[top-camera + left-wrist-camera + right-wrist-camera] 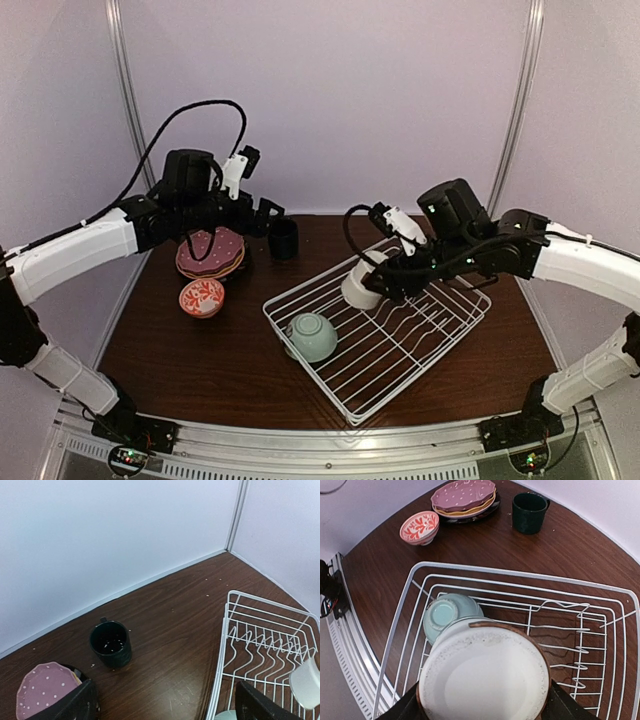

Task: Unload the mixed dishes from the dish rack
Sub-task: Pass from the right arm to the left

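White-and-brown cup (485, 680) pinched between right fingers (565, 711) over dish rack (520, 574); pale green bowl (447, 615) in rack's left corner. Left fingers (75, 705) spread wide, empty, near dark green mug (111, 644) on desk (175, 610).

Dish rack (420, 340) stands on the table (170, 370), to my right. 1 plain bowl (311, 336) lies in its left corner. 1 cup (362, 285) sits over its far-left side, between my right fingers (400, 709). Left of the rack are stacked plates (210, 252), with the patterned bowl (202, 297) before them and the mug (284, 239) just to their right.
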